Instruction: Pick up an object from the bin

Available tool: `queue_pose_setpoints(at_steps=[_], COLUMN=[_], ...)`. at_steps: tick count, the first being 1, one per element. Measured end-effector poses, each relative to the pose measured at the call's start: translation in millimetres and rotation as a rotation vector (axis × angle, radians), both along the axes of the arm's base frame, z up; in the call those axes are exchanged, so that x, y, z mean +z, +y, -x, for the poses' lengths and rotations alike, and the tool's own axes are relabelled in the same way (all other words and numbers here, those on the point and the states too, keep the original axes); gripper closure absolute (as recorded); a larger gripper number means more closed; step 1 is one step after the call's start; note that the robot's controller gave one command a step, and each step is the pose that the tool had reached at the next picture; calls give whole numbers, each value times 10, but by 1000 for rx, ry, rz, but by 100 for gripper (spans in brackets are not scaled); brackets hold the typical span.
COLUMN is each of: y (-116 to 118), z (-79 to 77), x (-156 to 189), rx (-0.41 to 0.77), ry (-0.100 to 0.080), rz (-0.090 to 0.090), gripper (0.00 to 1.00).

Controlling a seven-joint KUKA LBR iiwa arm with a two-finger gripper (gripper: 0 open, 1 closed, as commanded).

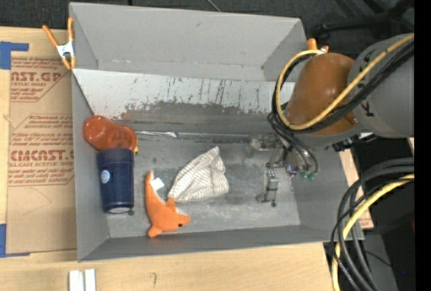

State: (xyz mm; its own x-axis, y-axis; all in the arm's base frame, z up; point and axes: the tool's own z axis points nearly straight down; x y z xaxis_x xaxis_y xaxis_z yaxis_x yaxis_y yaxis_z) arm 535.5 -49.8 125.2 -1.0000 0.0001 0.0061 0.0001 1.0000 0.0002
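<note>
The gripper point(271, 190) hung low over a bare, scuffed patch of floor in the right part of the grey metal bin point(202, 98), near the front wall and clear of the loose things. Whether the claw was spread or pressed together could not be told from this angle. No thing lay directly under it. The nearest was a striped cloth point(200, 178), grey and white and crumpled into a rough wedge, lying near the middle of the floor to the gripper's left, with a strip of open floor between the two. Just beside the cloth's lower left edge lay an orange fish toy point(163, 211) with a small white tag near its upper end; its body ran down toward the front of the bin and seemed to touch the cloth. Further left, close to the left wall, a dark blue cylinder point(116, 180) lay on its side with a pale round mark on it. At its upper end sat a red-orange rounded thing point(104, 133), touching or nearly touching the cylinder. Nothing stood between the gripper and the cloth. Above the gripper, the robot's orange cover point(322, 91) and a looping yellow cable point(277, 98) overhung the bin's right wall and hid the back right corner of the floor.
</note>
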Motion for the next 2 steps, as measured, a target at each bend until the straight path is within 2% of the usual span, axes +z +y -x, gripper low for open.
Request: queue_pose_setpoints(at_steps=[1, 2], y=[1, 319], z=[-16, -193], x=[46, -300], rx=[1, 5], ry=[-7, -12], rz=[0, 1], gripper=[0, 0])
